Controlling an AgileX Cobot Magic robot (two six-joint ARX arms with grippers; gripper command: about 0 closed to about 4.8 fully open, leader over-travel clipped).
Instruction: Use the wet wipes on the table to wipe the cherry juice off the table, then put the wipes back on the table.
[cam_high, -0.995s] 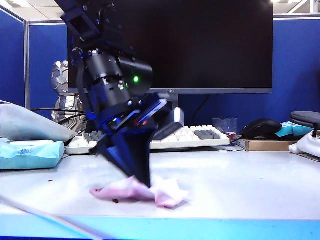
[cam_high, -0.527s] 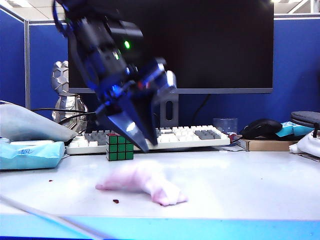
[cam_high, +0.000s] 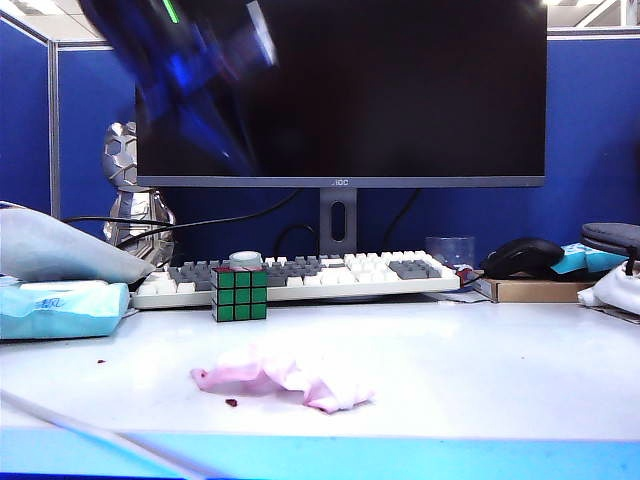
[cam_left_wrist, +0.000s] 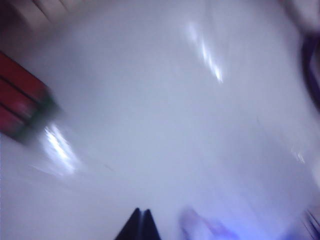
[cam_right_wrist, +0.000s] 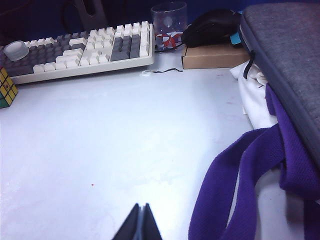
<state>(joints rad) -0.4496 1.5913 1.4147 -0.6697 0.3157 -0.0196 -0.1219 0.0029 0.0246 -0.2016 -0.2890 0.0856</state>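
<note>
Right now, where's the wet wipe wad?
In the exterior view the wet wipes lie loose on the table, left of centre near the front edge, in front of the puzzle cube; neither gripper holds them.

This was an office cubicle. Blue partition panels (cam_high: 590, 110) closed in the back of a glossy white desk (cam_high: 480, 370). Along the desk's rear edge stood a wide dark monitor (cam_high: 400, 90), a white-and-grey keyboard (cam_high: 320, 272) and a black mouse (cam_high: 522, 255).
</note>
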